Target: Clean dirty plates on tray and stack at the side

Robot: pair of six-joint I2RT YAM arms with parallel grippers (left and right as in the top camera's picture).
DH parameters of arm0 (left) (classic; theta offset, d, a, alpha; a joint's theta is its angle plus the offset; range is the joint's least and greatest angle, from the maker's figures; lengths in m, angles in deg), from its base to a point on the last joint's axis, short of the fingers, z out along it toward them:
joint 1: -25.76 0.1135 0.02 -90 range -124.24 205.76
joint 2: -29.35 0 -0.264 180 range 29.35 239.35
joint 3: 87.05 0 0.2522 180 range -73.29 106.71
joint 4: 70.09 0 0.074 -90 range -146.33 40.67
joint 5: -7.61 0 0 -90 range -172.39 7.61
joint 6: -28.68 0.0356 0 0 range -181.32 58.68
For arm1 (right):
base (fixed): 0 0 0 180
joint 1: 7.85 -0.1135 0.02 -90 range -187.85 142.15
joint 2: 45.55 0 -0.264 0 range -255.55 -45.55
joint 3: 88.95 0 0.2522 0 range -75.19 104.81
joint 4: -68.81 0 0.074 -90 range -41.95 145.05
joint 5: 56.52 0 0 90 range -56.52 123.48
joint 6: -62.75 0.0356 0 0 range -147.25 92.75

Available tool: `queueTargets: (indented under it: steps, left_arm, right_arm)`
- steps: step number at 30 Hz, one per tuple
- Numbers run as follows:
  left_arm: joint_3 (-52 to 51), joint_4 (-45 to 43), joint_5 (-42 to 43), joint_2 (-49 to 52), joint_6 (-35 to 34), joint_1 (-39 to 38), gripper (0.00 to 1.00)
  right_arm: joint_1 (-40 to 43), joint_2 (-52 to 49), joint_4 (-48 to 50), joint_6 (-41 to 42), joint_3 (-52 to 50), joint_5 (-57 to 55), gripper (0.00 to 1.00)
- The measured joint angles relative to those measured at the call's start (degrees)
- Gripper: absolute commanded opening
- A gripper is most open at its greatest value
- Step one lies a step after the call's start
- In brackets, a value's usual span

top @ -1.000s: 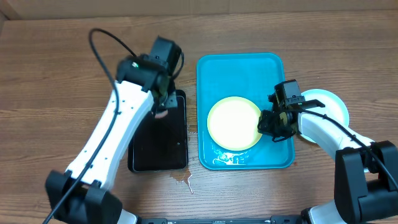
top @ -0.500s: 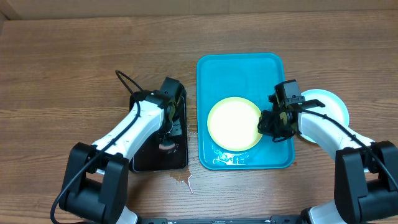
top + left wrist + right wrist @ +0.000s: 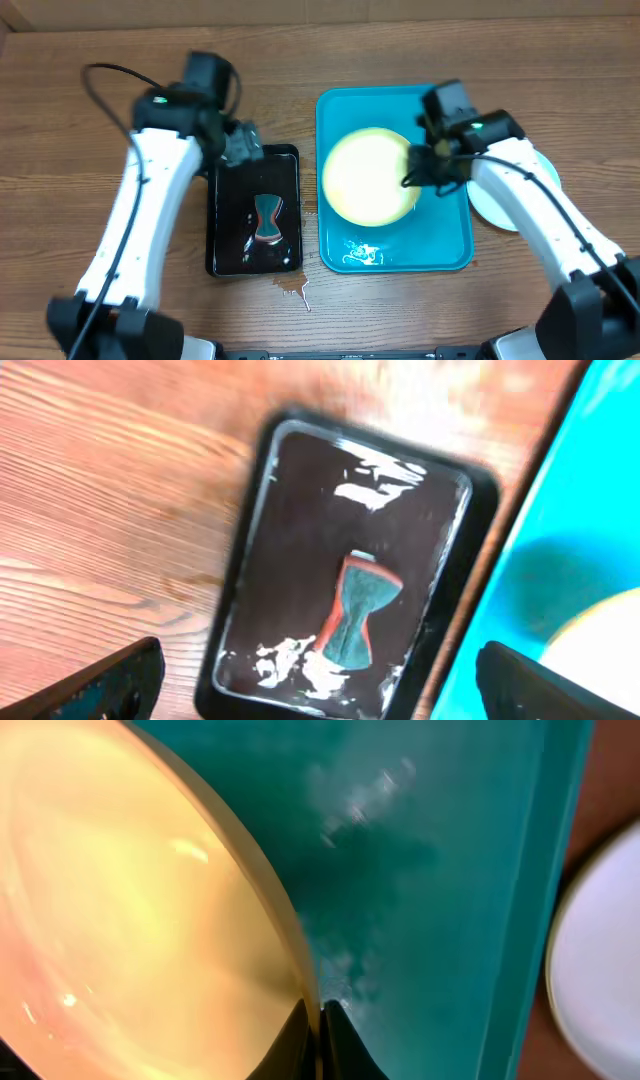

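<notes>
Pinching the right rim of the yellow plate [image 3: 365,178], the right gripper [image 3: 412,178] has its fingers clamped together on the thin lip. From the wrist view the plate looks tipped up, its far side raised over the turquoise tray [image 3: 445,240] and throwing a shadow on the tray floor. A patch of water [image 3: 360,255] glistens at the tray's near end.

To my eye this plate is light, stiff plastic. It won't break if it slips, but it looks glossy and is probably wet, so it will be slick. The raised rim is the only place to take hold of a shallow plate like this. Held at one edge, it may swing or slide between the fingers, so I'd want a deep bite on the rim.

Off to the right, a pale plate [image 3: 600,980] sits on the tabletop [image 3: 100,100] just beside the tray, partly under the arm.

The left gripper [image 3: 243,148] hangs over the top of the black tray [image 3: 225,250] with its fingers wide apart and holding nothing. A sponge [image 3: 266,220] lies in the wet black tray.
</notes>
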Motion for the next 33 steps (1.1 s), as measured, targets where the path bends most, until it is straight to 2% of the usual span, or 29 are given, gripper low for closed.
queueTargets:
  steps: [4,8,17,23,33]
  left_arm:
    - [5.7,2.5,0.0,-2.6,0.4,4.0,1.00]
    - [7.4,3.3,-0.3,-4.8,1.9,8.2,1.00]
    - [7.4,5.8,-1.1,-5.1,3.2,11.1,1.00]
    - [7.4,5.8,-1.1,-5.1,3.2,11.1,1.00]
    - [7.4,5.9,-1.1,-5.1,3.2,11.1,1.00]
  right_arm:
    - [-9.8,0.6,4.0,-1.4,3.2,-5.8,0.04]
    - [-20.0,0.6,10.0,-2.3,3.2,-12.2,0.04]
    - [-33.7,-0.2,14.8,-2.6,3.2,-30.8,0.04]
    - [-40.7,-0.2,15.5,-2.7,3.2,-42.3,0.04]
    - [-47.3,-0.2,15.7,-2.7,3.2,-56.1,0.04]
